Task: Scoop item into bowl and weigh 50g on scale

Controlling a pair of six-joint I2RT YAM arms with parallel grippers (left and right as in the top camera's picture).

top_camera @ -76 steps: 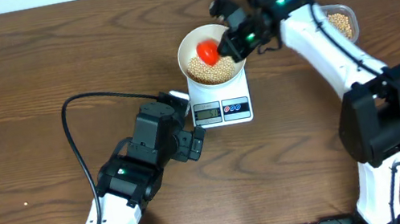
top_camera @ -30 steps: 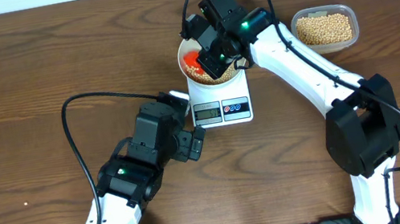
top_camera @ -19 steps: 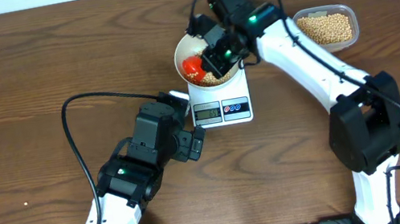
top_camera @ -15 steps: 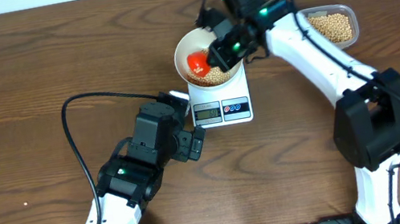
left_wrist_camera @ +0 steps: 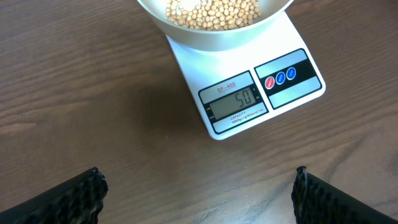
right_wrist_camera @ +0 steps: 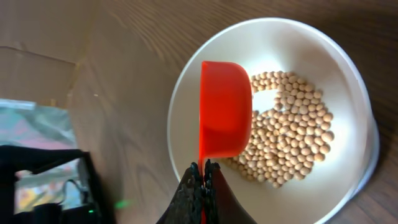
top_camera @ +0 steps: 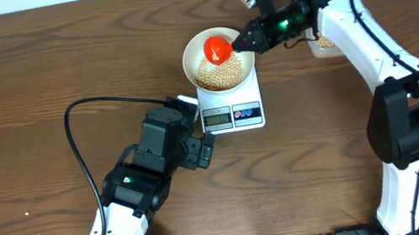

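Note:
The white bowl (top_camera: 196,45) stands on the white scale (top_camera: 232,114), with tan beans (top_camera: 221,73) heaped in it. In the left wrist view the scale's display (left_wrist_camera: 235,102) reads 50, with the bowl (left_wrist_camera: 214,34) and beans (left_wrist_camera: 211,11) above it. My right gripper (top_camera: 252,39) is shut on the handle of a red scoop (top_camera: 218,49) and holds it over the bowl. In the right wrist view the scoop (right_wrist_camera: 224,116) shows its underside above the beans (right_wrist_camera: 287,132) in the bowl (right_wrist_camera: 186,106); the gripper (right_wrist_camera: 202,169) pinches its handle. My left gripper (left_wrist_camera: 198,186) is open and empty over bare table, in front of the scale.
A clear plastic tub of beans (top_camera: 322,43) sits right of the bowl, mostly hidden behind my right arm. My left arm (top_camera: 146,171) lies at the front left, its wrist beside the scale's left edge.
My right arm has swung right and back. The red scoop has risen from the beans at the bowl's left side to over its far middle. The tub is now covered by the arm.

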